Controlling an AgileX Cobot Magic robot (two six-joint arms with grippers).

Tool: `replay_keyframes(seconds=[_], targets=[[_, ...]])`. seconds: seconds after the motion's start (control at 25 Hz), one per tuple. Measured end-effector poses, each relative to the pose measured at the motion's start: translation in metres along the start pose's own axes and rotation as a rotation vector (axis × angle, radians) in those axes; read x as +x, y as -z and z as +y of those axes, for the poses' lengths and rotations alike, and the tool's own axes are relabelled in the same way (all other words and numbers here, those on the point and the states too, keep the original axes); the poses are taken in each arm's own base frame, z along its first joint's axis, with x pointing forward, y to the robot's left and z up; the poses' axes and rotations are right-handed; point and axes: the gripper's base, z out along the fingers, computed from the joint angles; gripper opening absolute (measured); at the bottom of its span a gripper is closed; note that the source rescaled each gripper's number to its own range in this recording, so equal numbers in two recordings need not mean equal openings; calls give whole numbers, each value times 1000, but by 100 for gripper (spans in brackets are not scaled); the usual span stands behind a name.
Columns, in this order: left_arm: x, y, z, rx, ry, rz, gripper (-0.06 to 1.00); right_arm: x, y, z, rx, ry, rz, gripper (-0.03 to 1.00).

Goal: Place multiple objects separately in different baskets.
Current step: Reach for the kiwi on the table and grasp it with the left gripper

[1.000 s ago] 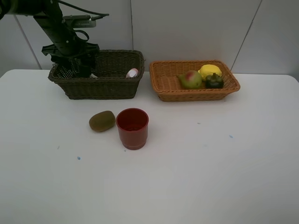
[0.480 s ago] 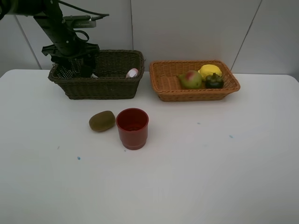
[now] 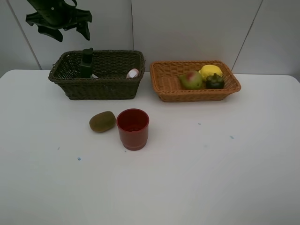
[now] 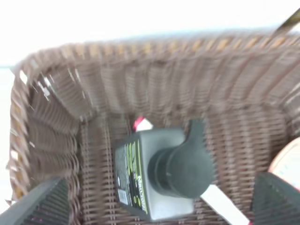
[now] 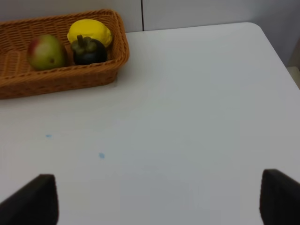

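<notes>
The high camera looks down from the front at the whole white table (image 3: 211, 178), both baskets too. The left wrist camera looks down, close, into the dark basket (image 4: 164, 79). The right one sees the orange basket (image 5: 61, 82) from farther off.

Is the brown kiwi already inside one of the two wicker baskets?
No, the brown kiwi lies on the white table beside the red cup, in front of the dark basket.

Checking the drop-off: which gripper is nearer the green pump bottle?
Left. The left gripper hangs above the pump bottle in the dark basket; the right gripper is over the table on the tan basket's side.
</notes>
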Motion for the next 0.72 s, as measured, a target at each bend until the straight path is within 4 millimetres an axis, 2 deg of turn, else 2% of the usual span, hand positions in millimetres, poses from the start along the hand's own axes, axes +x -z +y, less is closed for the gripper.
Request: replay_keyframes(seconds=[0.2, 0.36, 0.56, 0.72], targets=[[-5, 53, -15, 15, -82, -37, 100, 0, 0, 0, 0, 0, 0, 93], [6, 81, -37, 12, -234, 27, 100, 0, 0, 0, 0, 0, 0, 93], [32, 95, -70, 6, -511, 193, 100, 0, 0, 0, 0, 0, 0, 93], [46, 100, -98, 62, -695, 223, 100, 0, 0, 0, 0, 0, 0, 93]])
